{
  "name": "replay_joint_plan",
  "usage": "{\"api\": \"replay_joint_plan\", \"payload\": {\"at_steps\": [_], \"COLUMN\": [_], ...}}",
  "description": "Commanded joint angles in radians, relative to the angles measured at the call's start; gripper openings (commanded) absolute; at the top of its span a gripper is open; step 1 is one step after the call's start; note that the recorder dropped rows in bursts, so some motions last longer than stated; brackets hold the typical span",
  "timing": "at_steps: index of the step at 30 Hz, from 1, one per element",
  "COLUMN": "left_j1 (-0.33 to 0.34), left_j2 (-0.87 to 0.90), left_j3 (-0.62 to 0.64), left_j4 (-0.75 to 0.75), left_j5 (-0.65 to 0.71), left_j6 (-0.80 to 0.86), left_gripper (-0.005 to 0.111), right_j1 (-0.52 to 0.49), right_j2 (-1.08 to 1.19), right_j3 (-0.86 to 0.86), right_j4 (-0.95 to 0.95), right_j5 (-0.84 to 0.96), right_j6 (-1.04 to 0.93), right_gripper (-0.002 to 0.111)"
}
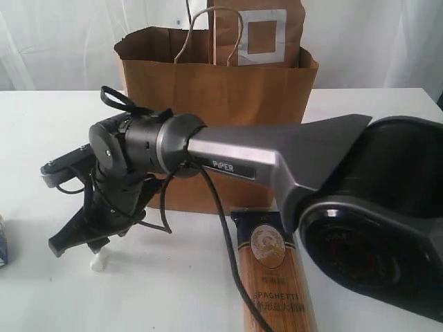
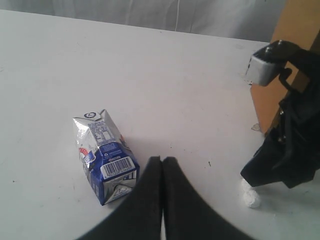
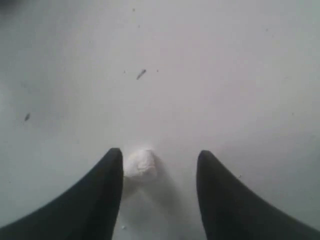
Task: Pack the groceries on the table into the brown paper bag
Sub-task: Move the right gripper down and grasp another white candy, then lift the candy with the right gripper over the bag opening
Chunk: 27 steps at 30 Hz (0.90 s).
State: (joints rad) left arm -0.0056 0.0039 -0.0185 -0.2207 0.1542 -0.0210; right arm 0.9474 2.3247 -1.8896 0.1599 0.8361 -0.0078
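At right end effector (image 3: 159, 151) — white lump (image 3: 140, 164).

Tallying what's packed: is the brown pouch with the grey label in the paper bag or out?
In: the brown pouch stands inside the brown paper bag, its top poking above the rim.

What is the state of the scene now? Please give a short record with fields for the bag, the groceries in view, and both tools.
bag: brown paper bag upright on the table, top open
in bag: brown pouch, top above the rim
on table: spaghetti packet lying flat; small carton
left tool: shut, empty, near the carton
right tool: open, holds nothing, small white lump by one finger
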Motion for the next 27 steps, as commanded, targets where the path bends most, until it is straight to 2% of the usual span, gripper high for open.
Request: {"api": "replay_joint_plan", "payload": {"at_steps": [1, 13, 19, 24, 27], "left_j1": [-0.006, -0.006, -0.006, -0.006, -0.006], "left_j2": [-0.004, -0.004, -0.004, -0.004, -0.004], "left_j3": [0.005, 0.005, 0.005, 0.005, 0.005], "left_j4": [-0.011, -0.011, -0.011, -0.011, -0.011], "left_j5": [-0.005, -0.005, -0.005, -0.005, -0.005], "left_j6": [0.0, 0.0, 0.0, 0.0, 0.0], "left_gripper": [0.0, 0.0, 0.0, 0.0, 0.0], "right_j1": [0.0, 0.029, 0.029, 0.029, 0.029], "right_j2": [0.007, 0.02, 0.02, -0.006, -0.049], "right_j3": [-0.006, -0.006, -0.006, -0.008, -0.008], "right_j4": [-0.009, 0.001, 0.001, 0.001, 0.001], "right_j5": [0.021, -0.038, -0.024, -0.021, 0.004], "right_j6": [0.008, -0.016, -0.016, -0.016, -0.016], "right_gripper": [0.044, 0.043, 0.027, 0.005, 0.0]}}
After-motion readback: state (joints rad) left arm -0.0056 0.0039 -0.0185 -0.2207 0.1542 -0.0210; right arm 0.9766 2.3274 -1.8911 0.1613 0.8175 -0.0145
